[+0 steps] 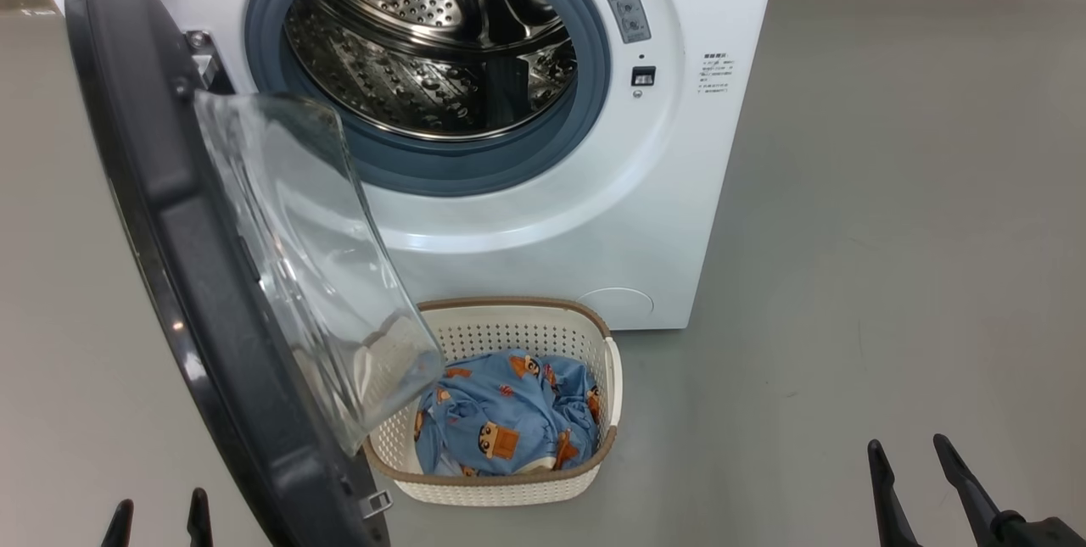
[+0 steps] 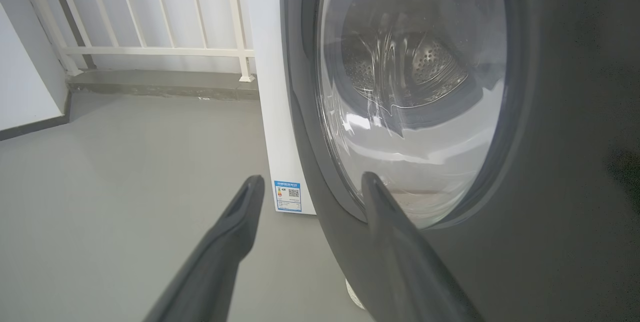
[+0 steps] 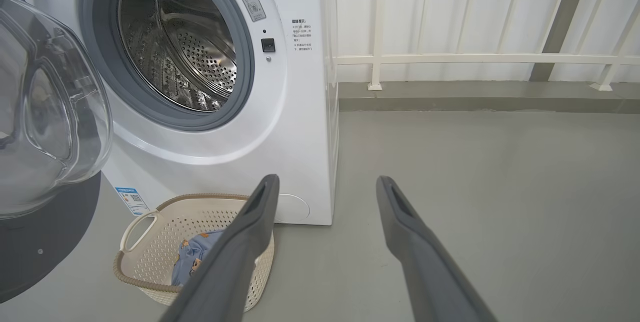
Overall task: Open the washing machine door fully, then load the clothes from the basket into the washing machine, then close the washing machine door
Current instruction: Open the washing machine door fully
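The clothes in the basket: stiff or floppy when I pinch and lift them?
Probably floppy: the clothes lie crumpled in folds, so they should drape and trail. Likely light, looking like thin fabric. Bunched in the basket, pieces may lift together.

Corner of basket (image 1: 543, 492) behind door (image 1: 170, 191)

This is a laundry corner, seemingly on a home balcony or utility terrace. A white front-loading washer (image 1: 551, 225) stands straight on a bare grey floor (image 1: 891, 233). Its steel drum (image 1: 424, 47) is exposed, with the door (image 1: 153, 174) hanging open at 9 o'clock. At 6 o'clock of the drum, a basket (image 1: 492, 492) of clothes (image 1: 501, 411) sits on the floor. At 12 o'clock, behind the washer, a white railing (image 3: 475, 57) rises from a low grey kerb (image 3: 475, 95).
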Available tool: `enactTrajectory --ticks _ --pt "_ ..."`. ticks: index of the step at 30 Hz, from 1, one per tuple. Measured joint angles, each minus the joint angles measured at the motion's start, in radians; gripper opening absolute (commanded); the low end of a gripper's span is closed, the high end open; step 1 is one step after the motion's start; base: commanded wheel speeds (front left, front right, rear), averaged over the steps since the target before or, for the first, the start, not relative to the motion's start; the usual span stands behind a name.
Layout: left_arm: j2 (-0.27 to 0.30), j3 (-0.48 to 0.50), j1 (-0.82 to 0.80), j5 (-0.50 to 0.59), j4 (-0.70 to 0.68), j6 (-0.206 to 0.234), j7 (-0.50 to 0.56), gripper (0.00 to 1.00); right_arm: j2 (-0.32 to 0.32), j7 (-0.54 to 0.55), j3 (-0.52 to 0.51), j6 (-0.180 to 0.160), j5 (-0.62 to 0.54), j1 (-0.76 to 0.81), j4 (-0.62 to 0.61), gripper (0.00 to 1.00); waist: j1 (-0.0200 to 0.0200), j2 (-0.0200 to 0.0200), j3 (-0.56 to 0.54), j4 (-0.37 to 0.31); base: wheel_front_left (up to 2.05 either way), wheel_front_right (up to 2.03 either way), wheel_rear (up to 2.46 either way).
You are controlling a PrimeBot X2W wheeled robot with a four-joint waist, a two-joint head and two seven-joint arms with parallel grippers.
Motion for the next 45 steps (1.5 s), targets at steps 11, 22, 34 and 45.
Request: enactTrajectory --ticks 11,22,34,45 --pt "0.000 -0.003 0.001 0.000 -0.003 0.000 0.000 1.00 0.001 0.000 0.002 0.000 0.000 0.012 0.001 1.00 0.0000 0.0000 -0.005 -0.001 0.00 0.00 0.00" --pt "0.000 -0.003 0.002 -0.035 0.007 0.008 0.000 0.00 0.002 0.000 0.003 0.000 0.000 0.015 0.004 1.00 0.0000 0.0000 0.000 0.006 0.00 0.00 0.00" --pt "0.000 0.037 0.001 -0.066 0.013 0.019 0.000 0.00 0.002 0.000 0.007 0.000 0.002 0.015 0.007 1.00 0.0000 0.0000 0.007 0.016 0.00 0.00 0.00" --pt "-0.003 0.245 -0.125 -0.144 -0.253 0.089 0.000 0.00 0.002 0.000 -0.003 0.000 0.007 0.015 0.009 1.00 0.0000 0.0000 0.009 0.048 0.00 0.00 0.00"
